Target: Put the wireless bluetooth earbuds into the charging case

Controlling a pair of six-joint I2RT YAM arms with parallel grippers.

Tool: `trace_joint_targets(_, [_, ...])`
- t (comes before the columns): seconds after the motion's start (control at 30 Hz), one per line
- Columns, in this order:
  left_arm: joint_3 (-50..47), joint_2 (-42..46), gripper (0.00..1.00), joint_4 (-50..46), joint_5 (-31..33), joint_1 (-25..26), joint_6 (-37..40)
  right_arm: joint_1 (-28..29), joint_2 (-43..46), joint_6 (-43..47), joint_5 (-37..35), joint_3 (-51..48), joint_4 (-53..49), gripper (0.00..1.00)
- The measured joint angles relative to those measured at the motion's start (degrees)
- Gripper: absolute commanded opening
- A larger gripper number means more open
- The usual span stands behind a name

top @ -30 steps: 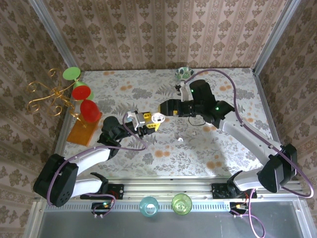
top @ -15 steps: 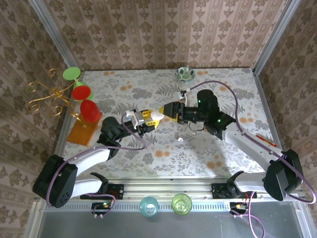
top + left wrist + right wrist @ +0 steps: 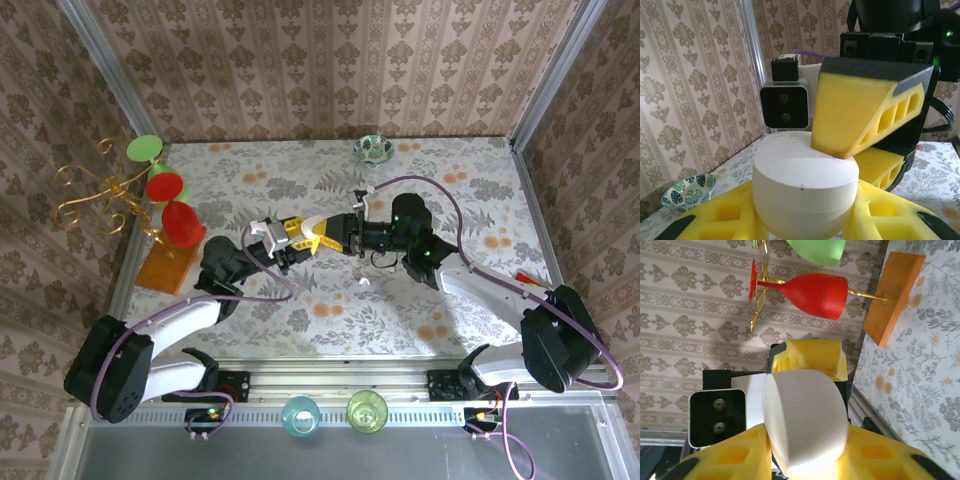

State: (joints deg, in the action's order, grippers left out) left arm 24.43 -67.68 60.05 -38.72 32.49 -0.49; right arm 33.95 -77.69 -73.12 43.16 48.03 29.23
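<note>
Charging case: white, lid shut, sitting pinched in left gripper.
Right gripper: pinching the case's lid from its right side.
Earbud: lying on table, right of the case, nearer the arm bases.
Risk: lid slipping between yellow fingers; case twisting loose and dropping.

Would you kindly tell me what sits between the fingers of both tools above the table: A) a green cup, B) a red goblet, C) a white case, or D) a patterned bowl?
C: a white case sits between the yellow fingers of the left tool and likewise of the right tool.
</note>
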Motion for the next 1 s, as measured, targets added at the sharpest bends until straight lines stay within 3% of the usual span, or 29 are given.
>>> trace_joint_targets(0.13, [0.0, 0.5, 0.23, 0.0, 0.4, 0.0, -0.2, -0.1, 0.0, -0.6, 0.4, -0.1, 1.0, 0.18])
trace_joint_targets(0.47, [0.3, 0.6, 0.72, -2.4, -0.2, 0.5, 0.9, -1.3, 0.2, 3.7, 0.2, -0.3, -2.2, 0.16])
trace_joint_targets(0.67, [0.2, 2.2, 0.91, -7.8, 0.2, 0.7, 3.4, -4.8, 0.3, 9.2, -2.0, -0.3, -7.6, 0.16])
trace_joint_targets(0.83, [0.2, 4.1, 0.99, -14.9, 3.0, 0.9, 6.8, -7.8, -2.7, 15.7, -6.0, 1.9, -14.8, 0.17])
trace_joint_targets(1.0, [-0.1, 4.8, 1.00, -22.2, 7.4, 1.6, 10.3, -10.7, -10.9, 21.4, -10.8, 5.6, -20.3, 0.17])
